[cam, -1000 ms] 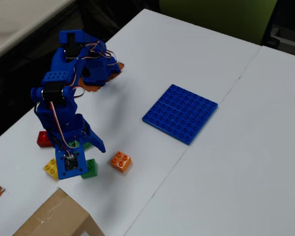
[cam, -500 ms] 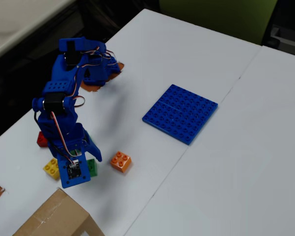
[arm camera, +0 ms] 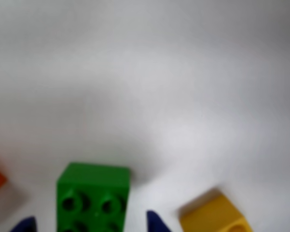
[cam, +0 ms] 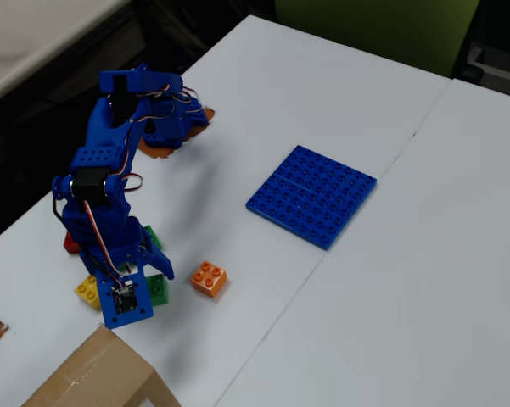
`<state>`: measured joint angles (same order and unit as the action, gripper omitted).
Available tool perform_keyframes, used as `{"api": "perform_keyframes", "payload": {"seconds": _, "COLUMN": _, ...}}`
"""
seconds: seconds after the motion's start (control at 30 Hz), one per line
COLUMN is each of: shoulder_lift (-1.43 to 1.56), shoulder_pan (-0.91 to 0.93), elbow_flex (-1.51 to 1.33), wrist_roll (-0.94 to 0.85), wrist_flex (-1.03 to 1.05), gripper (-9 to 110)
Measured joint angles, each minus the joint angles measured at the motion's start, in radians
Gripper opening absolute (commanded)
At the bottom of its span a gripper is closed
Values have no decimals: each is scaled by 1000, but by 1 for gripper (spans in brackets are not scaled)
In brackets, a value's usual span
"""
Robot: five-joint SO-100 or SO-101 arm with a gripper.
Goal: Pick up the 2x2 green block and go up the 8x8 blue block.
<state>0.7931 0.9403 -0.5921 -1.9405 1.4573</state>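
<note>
The 2x2 green block point(arm camera: 93, 193) sits on the white table at the bottom of the wrist view, studs up. My gripper point(arm camera: 90, 224) is open, with one blue fingertip point(arm camera: 157, 223) to its right and the other at its left, both apart from its sides. In the fixed view the gripper point(cam: 148, 284) hangs low over the green block point(cam: 160, 290), and the wrist hides part of the block. The 8x8 blue block point(cam: 312, 195) lies flat further right, towards the table's middle.
A yellow brick point(cam: 87, 291) and an orange brick point(cam: 209, 278) flank the green block. A red brick point(cam: 70, 244) and a longer green brick point(cam: 151, 235) lie behind the arm. A cardboard box point(cam: 93, 373) stands at the front left corner.
The arm has shifted towards the front of the table and come down over the green block, and its open fingers now straddle it. No brick has moved.
</note>
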Motion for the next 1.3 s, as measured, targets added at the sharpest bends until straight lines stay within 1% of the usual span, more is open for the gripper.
{"api": "perform_keyframes", "payload": {"seconds": 0.17, "shoulder_lift": -25, "shoulder_pan": -2, "elbow_flex": 0, "wrist_roll": 0, "wrist_flex": -20, "gripper": 23}}
{"api": "perform_keyframes", "payload": {"seconds": 0.37, "shoulder_lift": -32, "shoulder_pan": -11, "elbow_flex": 0, "wrist_roll": 2, "wrist_flex": -26, "gripper": 16}}
{"api": "perform_keyframes", "payload": {"seconds": 0.77, "shoulder_lift": -28, "shoulder_pan": -43, "elbow_flex": 0, "wrist_roll": 0, "wrist_flex": -21, "gripper": 8}}
{"api": "perform_keyframes", "payload": {"seconds": 0.9, "shoulder_lift": 43, "shoulder_pan": -69, "elbow_flex": -2, "wrist_roll": -9, "wrist_flex": 37, "gripper": 5}}
{"api": "perform_keyframes", "payload": {"seconds": 1.1, "shoulder_lift": 219, "shoulder_pan": -118, "elbow_flex": -2, "wrist_roll": -77, "wrist_flex": 169, "gripper": 6}}
{"api": "perform_keyframes", "payload": {"seconds": 1.3, "shoulder_lift": 367, "shoulder_pan": -221, "elbow_flex": -2, "wrist_roll": -144, "wrist_flex": 313, "gripper": 6}}
